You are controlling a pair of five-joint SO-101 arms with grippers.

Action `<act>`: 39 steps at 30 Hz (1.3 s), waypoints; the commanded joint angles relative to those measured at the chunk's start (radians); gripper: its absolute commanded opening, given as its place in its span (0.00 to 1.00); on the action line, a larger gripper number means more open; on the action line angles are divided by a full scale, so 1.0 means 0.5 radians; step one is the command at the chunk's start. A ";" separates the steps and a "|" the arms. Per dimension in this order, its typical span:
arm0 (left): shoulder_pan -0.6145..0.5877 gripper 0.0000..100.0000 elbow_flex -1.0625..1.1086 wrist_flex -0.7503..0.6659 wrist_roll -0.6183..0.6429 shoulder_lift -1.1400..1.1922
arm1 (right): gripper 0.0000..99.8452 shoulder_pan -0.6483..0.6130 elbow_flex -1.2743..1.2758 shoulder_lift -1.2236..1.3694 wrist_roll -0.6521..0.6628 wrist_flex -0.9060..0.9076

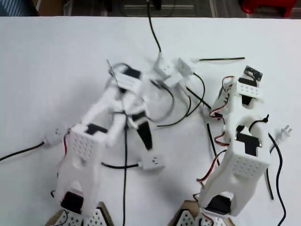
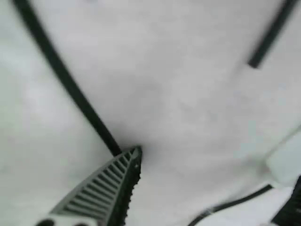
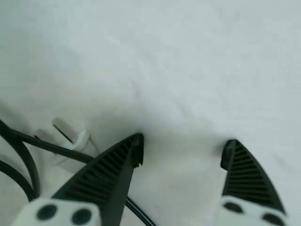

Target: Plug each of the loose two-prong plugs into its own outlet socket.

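White table (image 1: 56,56) runs under both arms, strewn with black cords and small white parts.

Your nearest loose plug (image 1: 283,133) lies at the outer side of the right arm (image 1: 242,165), prongs pointing away from the arm. In the right wrist view that plug (image 3: 66,134) sits just outside one fingertip, not in the gap. The right jaws stand wide with only bare table between them.

What looks like a socket block (image 1: 51,136) lies beside the left arm (image 1: 87,141). The other sockets (image 1: 175,69) are clustered at mid-table, with one more socket block (image 1: 153,163) lying between the arms.

For the left jaws, one ribbed finger (image 2: 127,165) has its tip against a cord (image 2: 66,80). You cannot tell from these views whether the left jaws are wide or closed.

Expect the plug to be light, hard and smooth — likely to skate or twist if you pinch it off-centre. Its cord looks springy and will probably tug it round. Take hold across the flat sides of the white body, behind the prongs. Avoid the prongs themselves and the cord, where it would swing loose.

The socket blocks look just as light, so I judge they will slide when pushed — plan on bracing one with the other arm.
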 commanded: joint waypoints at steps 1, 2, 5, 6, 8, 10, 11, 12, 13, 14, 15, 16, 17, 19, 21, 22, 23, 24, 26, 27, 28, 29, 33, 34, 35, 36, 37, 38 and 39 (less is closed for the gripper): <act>-0.293 0.47 -0.537 0.003 -0.021 0.207 | 0.27 -0.057 -0.028 -0.032 0.021 -0.069; -0.327 0.47 -0.638 0.003 -0.025 0.281 | 0.27 -0.057 -0.028 -0.032 0.021 -0.069; -0.370 0.47 -0.914 0.086 -0.129 0.489 | 0.27 -0.060 -0.028 -0.032 0.021 -0.069; -0.361 0.47 -1.003 0.184 -0.206 0.532 | 0.27 -0.060 -0.028 -0.032 0.021 -0.069; -0.324 0.47 -1.077 0.212 -0.249 0.532 | 0.27 -0.060 -0.028 -0.032 0.021 -0.069; -0.296 0.42 -1.068 0.212 -0.227 0.446 | 0.27 -0.060 -0.028 -0.032 0.021 -0.069; -0.281 0.39 -1.049 0.212 -0.224 0.391 | 0.27 -0.060 -0.028 -0.032 0.021 -0.069; -0.256 0.35 -1.007 0.212 -0.227 0.324 | 0.27 -0.060 -0.028 -0.032 0.021 -0.069; -0.229 0.32 -0.948 0.212 -0.227 0.241 | 0.27 -0.060 -0.028 -0.032 0.021 -0.069; -0.198 0.28 -0.875 0.212 -0.227 0.155 | 0.27 -0.060 -0.028 -0.032 0.021 -0.069; -0.161 0.26 -0.776 0.212 -0.227 0.066 | 0.27 -0.060 -0.028 -0.032 0.021 -0.072; -0.112 0.25 -0.654 0.212 -0.230 -0.026 | 0.27 -0.060 -0.028 -0.032 0.021 -0.072; -0.048 0.24 -0.512 0.212 -0.236 -0.121 | 0.27 -0.060 -0.028 -0.032 0.021 -0.075; 0.103 0.26 -0.178 0.209 -0.350 -0.321 | 0.27 -0.060 -0.028 -0.032 0.021 -0.091; 0.269 0.29 0.187 0.199 -0.466 -0.532 | 0.27 -0.060 -0.028 -0.032 0.021 -0.091; 0.354 0.31 0.350 0.181 -0.503 -0.649 | 0.27 -0.060 -0.028 -0.032 0.021 -0.091; 0.437 0.33 0.509 0.138 -0.531 -0.763 | 0.27 -0.060 -0.028 -0.032 0.021 -0.091; 0.505 0.34 0.654 0.095 -0.549 -0.873 | 0.27 -0.060 -0.028 -0.032 0.021 -0.091; 0.600 0.35 0.930 -0.037 -0.608 -1.063 | 0.27 -0.060 -0.028 -0.032 0.021 -0.091; 0.621 0.34 1.065 -0.135 -0.660 -1.137 | 0.27 -0.060 -0.028 -0.032 0.021 -0.091; 0.618 0.34 1.200 -0.252 -0.733 -1.189 | 0.27 -0.060 -0.028 -0.032 0.021 -0.091; 0.600 0.34 1.313 -0.377 -0.829 -1.220 | 0.27 -0.060 -0.028 -0.032 0.021 -0.091; 0.496 0.34 1.587 -0.681 -1.056 -1.254 | 0.27 -0.060 -0.025 -0.032 0.021 -0.087; 0.502 0.34 1.596 -0.675 -1.056 -1.254 | 0.27 -0.060 -0.025 -0.032 0.021 -0.087; 0.526 0.34 1.608 -0.678 -1.049 -1.250 | 0.27 -0.060 -0.025 -0.032 0.021 -0.087; 0.548 0.34 1.608 -0.681 -1.049 -1.241 | 0.27 -0.060 -0.025 -0.032 0.021 -0.087; 0.575 0.34 1.608 -0.694 -1.049 -1.238 | 0.27 -0.060 -0.025 -0.032 0.021 -0.087; 0.603 0.34 1.602 -0.709 -1.049 -1.238 | 0.27 -0.060 -0.025 -0.032 0.021 -0.087; 0.637 0.34 1.593 -0.740 -1.046 -1.238 | 0.27 -0.060 -0.025 -0.032 0.021 -0.087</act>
